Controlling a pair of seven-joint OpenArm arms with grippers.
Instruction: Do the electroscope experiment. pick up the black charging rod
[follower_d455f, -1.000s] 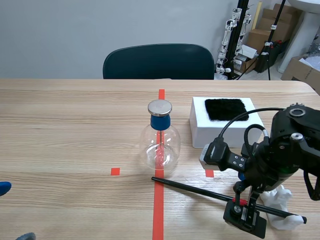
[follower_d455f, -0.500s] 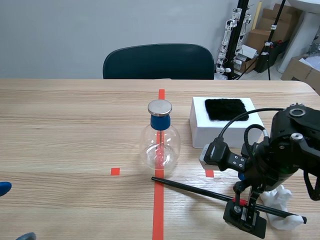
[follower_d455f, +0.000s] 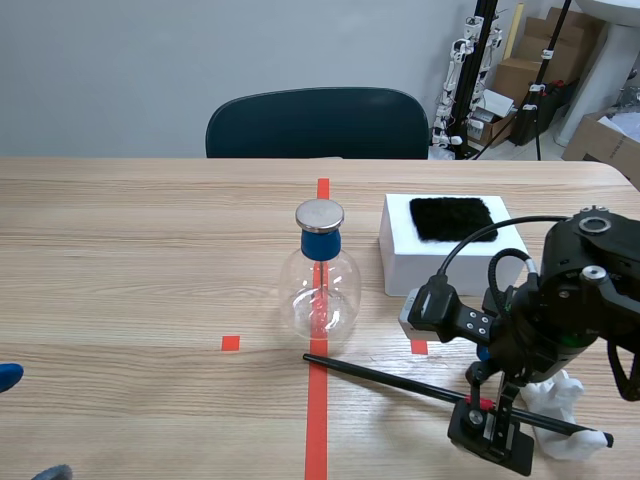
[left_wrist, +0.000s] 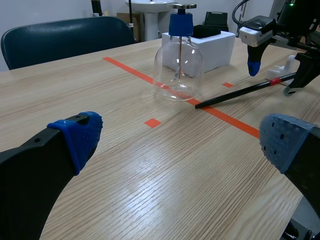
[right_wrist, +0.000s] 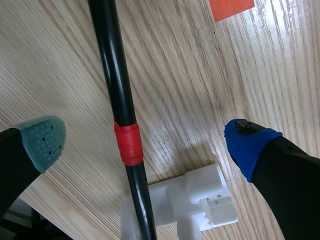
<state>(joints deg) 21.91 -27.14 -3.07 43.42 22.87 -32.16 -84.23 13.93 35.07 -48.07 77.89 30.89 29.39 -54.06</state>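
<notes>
Wooden table (follower_d455f: 150, 250); right pincer (right_wrist: 145, 141) straddles black rod (right_wrist: 113, 75), gaps both sides.

Rod (follower_d455f: 390, 379) on table (follower_d455f: 150, 250) before flask (follower_d455f: 320, 290), right end on stand (follower_d455f: 562, 398); box (follower_d455f: 400, 266) right-behind flask.

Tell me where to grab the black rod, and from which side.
Grip the black rod at its red band, from above, closing across the shaft. It's thin and lies nearly flat, one end propped on the white stand, so there's likely clearance under it there. The open right hand straddles that band.
</notes>
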